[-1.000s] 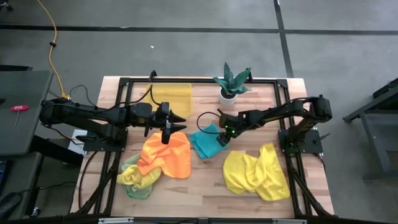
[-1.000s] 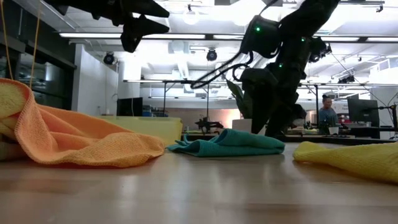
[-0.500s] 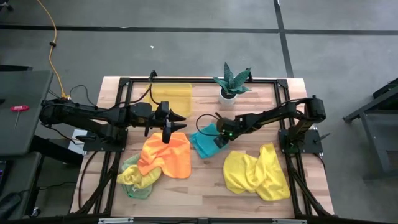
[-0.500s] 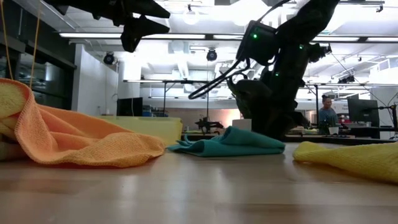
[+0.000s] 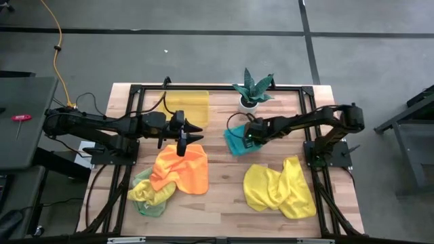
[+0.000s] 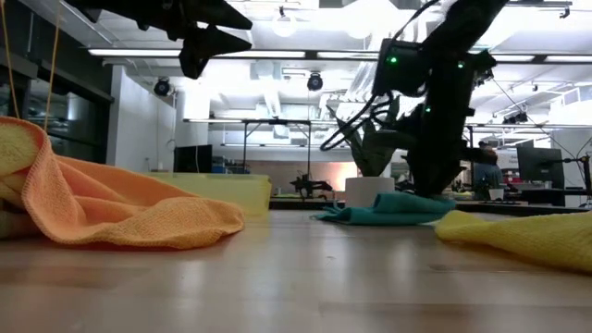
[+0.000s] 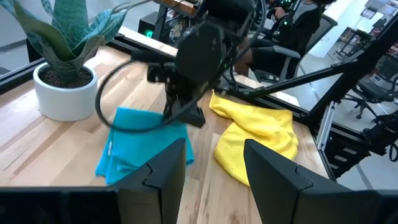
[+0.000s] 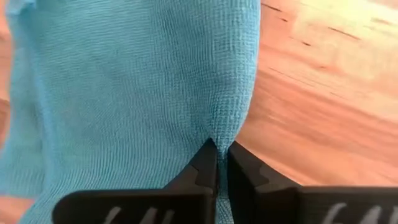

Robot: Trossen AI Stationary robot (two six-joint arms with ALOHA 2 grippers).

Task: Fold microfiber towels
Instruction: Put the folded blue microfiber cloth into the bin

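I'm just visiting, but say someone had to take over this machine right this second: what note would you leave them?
Right gripper: shut on the teal towel, pinching its edge near the potted plant.
Left gripper: fingers apart, empty, above the orange towel.
Orange towel lies crumpled over a green one and a yellow one; another yellow towel lies crumpled on the right.
Done: nothing looks neatly folded.
Left: fold all of them.
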